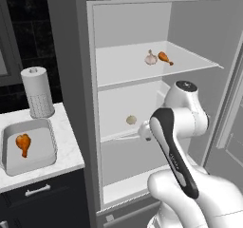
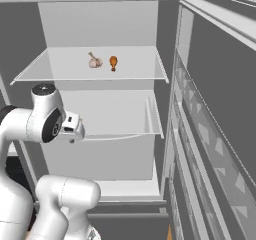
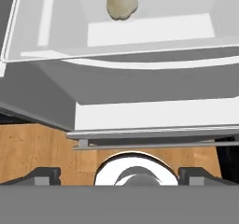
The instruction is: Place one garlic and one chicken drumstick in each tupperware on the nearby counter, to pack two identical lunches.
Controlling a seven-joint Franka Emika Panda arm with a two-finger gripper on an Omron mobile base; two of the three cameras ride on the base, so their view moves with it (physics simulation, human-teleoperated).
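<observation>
One grey tupperware (image 1: 42, 147) sits on the white counter (image 1: 69, 148) at the left, with a chicken drumstick (image 1: 23, 144) lying in it. The other tupperware is out of view. On the open fridge's upper shelf lie a garlic (image 1: 150, 58) (image 2: 95, 61) and a second drumstick (image 1: 165, 57) (image 2: 113, 62) side by side. Another pale garlic (image 1: 131, 120) (image 3: 122, 3) rests on the middle shelf. My gripper (image 3: 120, 175) is open and empty in front of that shelf, short of the garlic. Its fingertips (image 3: 44, 174) stand far apart.
A paper towel roll (image 1: 38, 93) stands behind the tupperware. The fridge door (image 2: 215, 134) hangs open at the right. A lower drawer front (image 3: 154, 113) sits shut at the level of the middle shelf. Wooden floor (image 3: 37, 148) shows beneath.
</observation>
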